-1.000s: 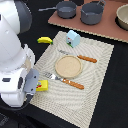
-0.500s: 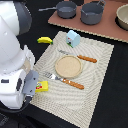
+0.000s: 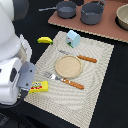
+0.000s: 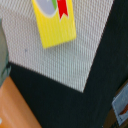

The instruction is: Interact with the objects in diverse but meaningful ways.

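A flat yellow box (image 3: 39, 87) lies on the near left corner of the woven placemat (image 3: 95, 85); the wrist view shows the yellow box (image 4: 54, 21) close up on the mat (image 4: 75, 55). My gripper (image 3: 25, 84) hangs just beside the box, on the exterior view's left, and its fingers show beside the white arm. A yellow banana (image 3: 45, 40) lies off the mat's left edge, and a pale blue carton (image 3: 73, 38) sits at its far edge. On the brown board (image 3: 107, 27) behind stand a frying pan (image 3: 65, 8) and a grey pot (image 3: 92, 13).
A round wooden plate (image 3: 67, 66) sits mid-mat, with an orange-handled knife (image 3: 82, 58) behind it and an orange-handled fork (image 3: 65, 81) in front. A cream-coloured bowl (image 3: 123, 16) stands at the far right. Dark tabletop surrounds the mat.
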